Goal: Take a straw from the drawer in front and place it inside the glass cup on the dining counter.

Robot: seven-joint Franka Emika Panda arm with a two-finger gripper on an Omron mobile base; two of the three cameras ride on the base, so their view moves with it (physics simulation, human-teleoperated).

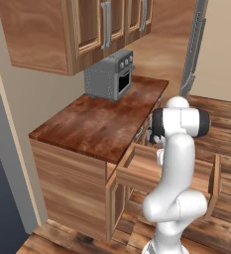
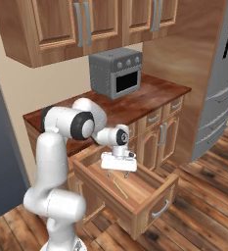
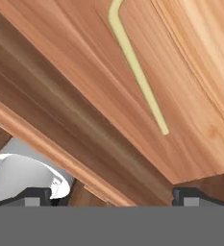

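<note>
The drawer point(image 2: 144, 206) of medium-brown wood stands pulled out from its cabinet, and its side wall point(image 1: 142, 168) shows beside my arm. A thin pale yellow-green straw point(image 2: 119, 187) with a bent end lies flat on the drawer floor. My gripper point(image 2: 118, 171) hangs just above the drawer's back part, pointing down, open, with nothing between its fingers. In the hand view the straw point(image 3: 137, 72) runs diagonally across the drawer floor point(image 3: 195, 96), up and ahead of the open gripper point(image 3: 112, 194). The glass cup and the dining counter are out of view.
A grey toaster oven point(image 2: 116, 72) stands on the short reddish-brown countertop point(image 1: 102, 124) behind the drawer. Upper cabinets point(image 2: 61, 24) hang over it. A steel fridge point(image 2: 218, 98) stands to the right. Wood floor point(image 2: 203, 196) lies in front of the drawer.
</note>
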